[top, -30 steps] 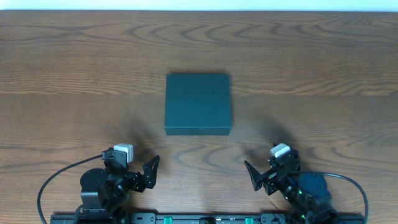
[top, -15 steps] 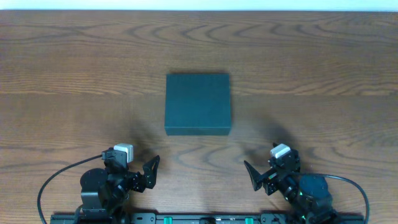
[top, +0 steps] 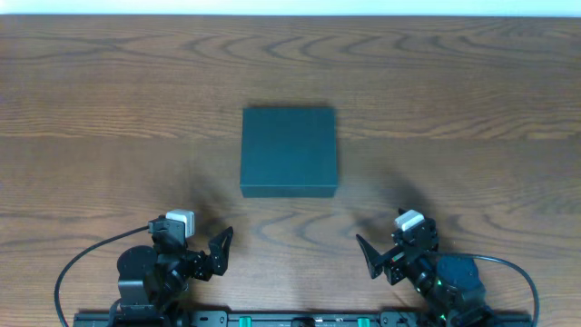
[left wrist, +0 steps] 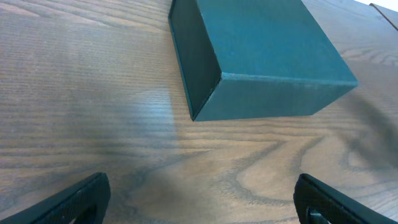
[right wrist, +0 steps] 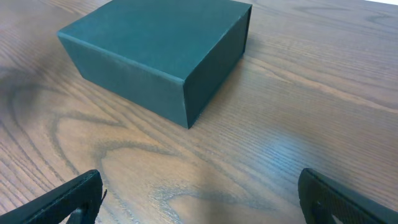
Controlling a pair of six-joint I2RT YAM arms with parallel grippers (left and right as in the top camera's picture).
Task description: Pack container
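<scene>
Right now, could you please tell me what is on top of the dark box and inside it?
Nothing rests on top of the container; its upper face is bare. It is closed, so the inside cannot be seen.

No readable text, labels or numbers appear on anything.

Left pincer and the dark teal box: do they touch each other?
Apart. The overhead view shows a wide strip of bare table between the left pincer and the container.
</scene>
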